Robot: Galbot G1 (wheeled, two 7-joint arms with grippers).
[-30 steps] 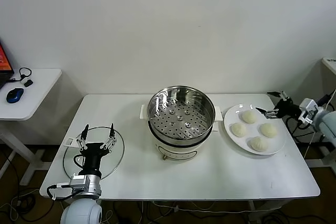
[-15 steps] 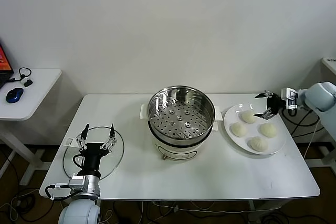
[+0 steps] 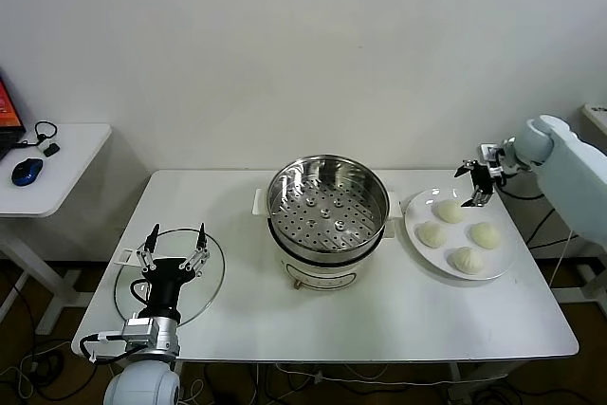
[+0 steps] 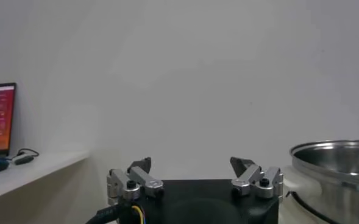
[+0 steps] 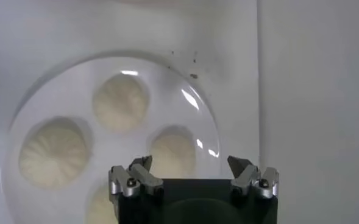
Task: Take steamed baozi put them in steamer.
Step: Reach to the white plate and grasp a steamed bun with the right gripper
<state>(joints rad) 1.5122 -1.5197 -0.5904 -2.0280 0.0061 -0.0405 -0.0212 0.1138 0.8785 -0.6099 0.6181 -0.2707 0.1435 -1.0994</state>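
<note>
4 baozi [image 3: 450,211] on plate [image 3: 414,218], right of empty steamer [image 3: 327,204]; right gripper [image 3: 473,178] spread, empty, above plate's far edge; left gripper [image 3: 174,247] spread, parked over lid [image 3: 211,284]; buns likely soft, light, tearable; grip gently at sides.

At centre frame in the head view, the steamer [image 3: 327,208] is shiny silver steel with a dotted pattern of holes across its tray, set on a white base. To the right, four pale cream steamed baozi [image 3: 450,211] with fine pleated ridges lie on a glossy white plate [image 3: 507,245], all on a white table [image 3: 398,315] before an off-white wall [image 3: 303,45]. At far left, a blue mouse [image 3: 27,173] sits beside a red-orange screen [image 3: 9,111].
</note>
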